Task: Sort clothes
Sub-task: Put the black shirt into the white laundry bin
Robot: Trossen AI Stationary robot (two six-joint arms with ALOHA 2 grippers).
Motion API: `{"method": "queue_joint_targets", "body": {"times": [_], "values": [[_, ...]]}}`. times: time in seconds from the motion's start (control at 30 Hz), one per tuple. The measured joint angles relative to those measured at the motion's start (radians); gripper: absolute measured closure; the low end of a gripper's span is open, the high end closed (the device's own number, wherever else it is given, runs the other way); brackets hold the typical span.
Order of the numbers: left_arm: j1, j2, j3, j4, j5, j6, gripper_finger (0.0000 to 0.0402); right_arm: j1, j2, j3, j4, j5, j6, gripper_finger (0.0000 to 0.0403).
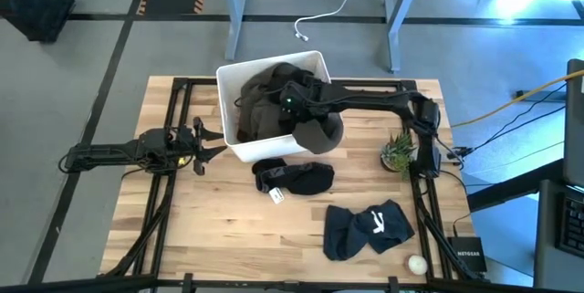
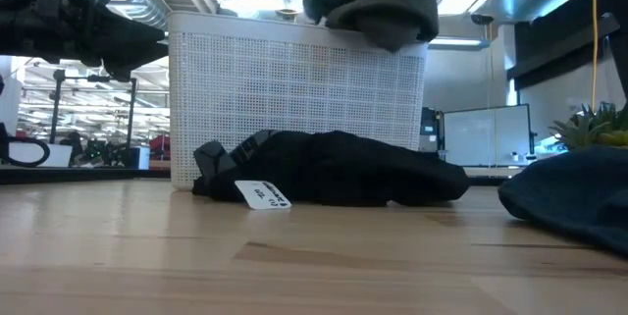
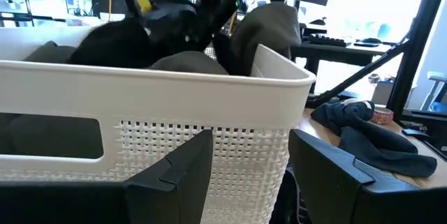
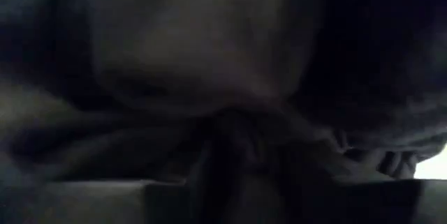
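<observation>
Where the tabletop lies nearest, a navy garment rests, then a black garment beside the white bin. My right end effector hangs over the bin, a dark olive garment draped across the rim; its grip probably loosening, I cannot tell. My left end effector waits, fingers apart, beside the bin.

The right gripper sits over the white rectangular plastic bin, where a dark olive-brown fabric garment drapes across the rim. A black fabric garment lies on the wooden table just beside it
</observation>
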State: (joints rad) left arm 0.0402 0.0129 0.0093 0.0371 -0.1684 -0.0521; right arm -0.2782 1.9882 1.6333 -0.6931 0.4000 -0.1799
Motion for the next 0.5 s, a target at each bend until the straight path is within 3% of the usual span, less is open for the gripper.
{"method": "queue_joint_targets", "body": {"times": [0.27,0.5], "values": [[0.0,0.0,0.0,0.0,0.0,0.0,0.0218,0.029,-0.018,0.244,-0.206,-0.044,0.001,0.0148],[0.0,0.0,0.0,0.0,0.0,0.0,0.0218,0.074,-0.023,0.539,-0.467,-0.042,0.001,0.0126]]}}
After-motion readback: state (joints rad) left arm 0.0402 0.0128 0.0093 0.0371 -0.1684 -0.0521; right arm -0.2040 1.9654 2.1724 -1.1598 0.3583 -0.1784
